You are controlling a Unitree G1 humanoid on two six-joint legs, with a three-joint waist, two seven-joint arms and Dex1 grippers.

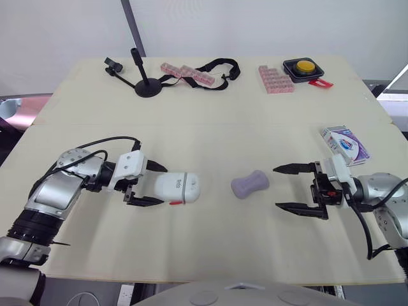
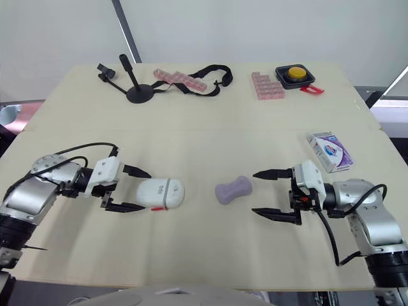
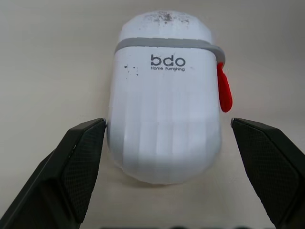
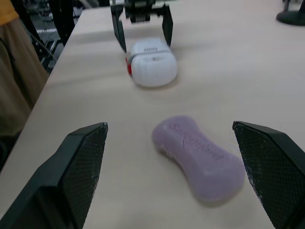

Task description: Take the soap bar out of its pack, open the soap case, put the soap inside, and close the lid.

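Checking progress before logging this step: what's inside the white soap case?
Its inside is hidden: the soap case lies shut on the table. The purple soap bar lies bare beside it, so not inside.

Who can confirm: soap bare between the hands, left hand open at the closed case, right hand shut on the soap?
Wrong: the right hand is open, clear of the soap, per the right wrist view. Rest stands: soap bare between the hands, left hand open at the closed case.
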